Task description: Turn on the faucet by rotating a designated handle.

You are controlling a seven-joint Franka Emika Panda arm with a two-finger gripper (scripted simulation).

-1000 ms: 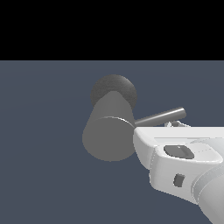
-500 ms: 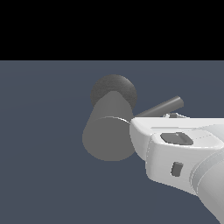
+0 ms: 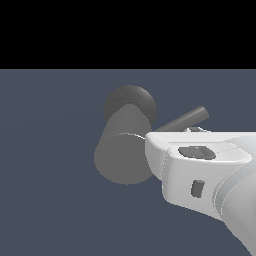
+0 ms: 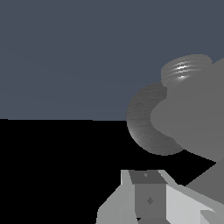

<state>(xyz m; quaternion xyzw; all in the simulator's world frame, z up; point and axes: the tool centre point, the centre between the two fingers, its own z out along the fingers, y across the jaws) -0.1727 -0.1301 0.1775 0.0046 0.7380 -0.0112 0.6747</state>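
Grey matte faucet [image 3: 122, 155] lies mid-scene on dark worktop [image 3: 50, 200], speckled base [image 3: 131, 102] behind it. Handle [image 3: 182, 120] angles up toward exterior view's right, just behind white tool [image 3: 155, 145]. Contact unclear; rotation judged under way, not finished. Tool spread or pressed together: cannot tell. Exterior view shows rod; wrist view shows base face [image 4: 146, 127], one dark finger pad [image 4: 148, 199].

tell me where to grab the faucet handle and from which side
Take the handle near its free outer end, the tip toward the exterior view's right, away from the thick faucet body. It is a thin straight rod sticking out sideways, so fingers closing across its width fit, and the far end gives most leverage. Come from the end effector's side, where the rod is unobstructed.
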